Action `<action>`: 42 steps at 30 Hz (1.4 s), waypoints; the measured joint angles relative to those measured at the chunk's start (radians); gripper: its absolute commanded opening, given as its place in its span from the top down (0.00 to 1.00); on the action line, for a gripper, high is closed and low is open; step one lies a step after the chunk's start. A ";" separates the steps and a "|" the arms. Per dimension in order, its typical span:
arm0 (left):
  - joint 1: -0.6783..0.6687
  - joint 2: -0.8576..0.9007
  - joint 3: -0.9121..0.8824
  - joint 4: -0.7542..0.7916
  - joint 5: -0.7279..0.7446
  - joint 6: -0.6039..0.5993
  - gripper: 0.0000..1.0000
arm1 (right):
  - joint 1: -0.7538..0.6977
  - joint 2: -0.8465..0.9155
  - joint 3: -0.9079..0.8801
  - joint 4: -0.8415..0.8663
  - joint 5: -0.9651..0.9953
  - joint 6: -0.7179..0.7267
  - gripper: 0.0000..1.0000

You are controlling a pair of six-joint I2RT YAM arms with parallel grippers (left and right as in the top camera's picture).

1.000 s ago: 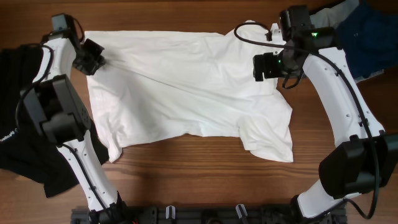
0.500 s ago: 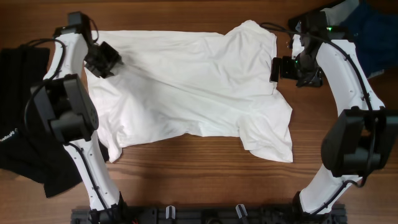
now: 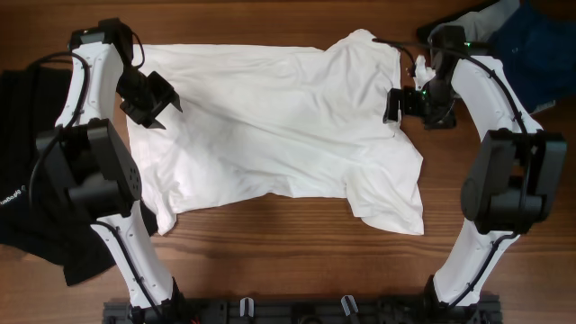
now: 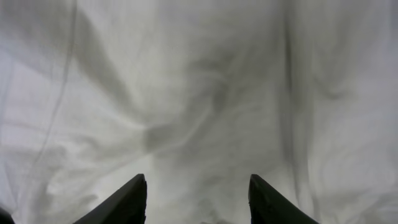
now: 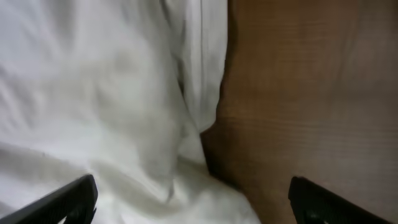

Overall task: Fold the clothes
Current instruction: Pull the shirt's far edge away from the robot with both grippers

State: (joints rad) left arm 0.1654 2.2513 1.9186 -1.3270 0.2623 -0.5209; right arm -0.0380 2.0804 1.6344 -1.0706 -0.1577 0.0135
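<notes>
The clothes include a large white T-shirt (image 3: 270,117) lying spread, rumpled, on the wooden table (image 3: 270,261). My left gripper (image 3: 153,97) hovers over the shirt's upper left part. In the left wrist view its fingers (image 4: 138,193) stand apart over white cloth (image 4: 199,93), with nothing between them. My right gripper (image 3: 393,105) is at the shirt's right edge, just below the upper right sleeve. In the right wrist view it is wide open (image 5: 189,190), straddling the shirt's hem (image 5: 205,74) and bare wood (image 5: 311,93).
A black garment (image 3: 27,207) with small white print lies at the table's left edge, beside the left arm's base. Dark blue and pale pieces (image 3: 540,54) are heaped at the back right corner, behind the right arm.
The left gripper was shut on the shirt's left edge; it has opened, let go and shifted slightly toward me. The right gripper opened fully and moved a little along the shirt's right edge.
</notes>
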 measured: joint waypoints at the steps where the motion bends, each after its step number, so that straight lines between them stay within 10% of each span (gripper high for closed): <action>1: 0.000 0.000 -0.001 0.033 0.000 0.001 0.44 | 0.000 0.001 0.008 0.035 0.000 -0.009 0.00; 14: -0.013 0.000 -0.001 0.542 -0.040 0.076 0.31 | 0.035 0.001 0.314 0.387 0.009 -0.120 0.00; 21: -0.020 0.000 0.007 0.893 -0.107 0.105 0.46 | 0.093 0.014 0.325 0.720 0.022 -0.174 0.01; 42: -0.021 0.083 0.009 0.908 -0.362 0.180 0.39 | 0.127 0.210 0.325 0.621 0.024 -0.247 0.00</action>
State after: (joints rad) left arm 0.1448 2.3344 1.9274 -0.4187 -0.0998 -0.3412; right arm 0.0891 2.2906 1.9598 -0.4500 -0.1333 -0.2337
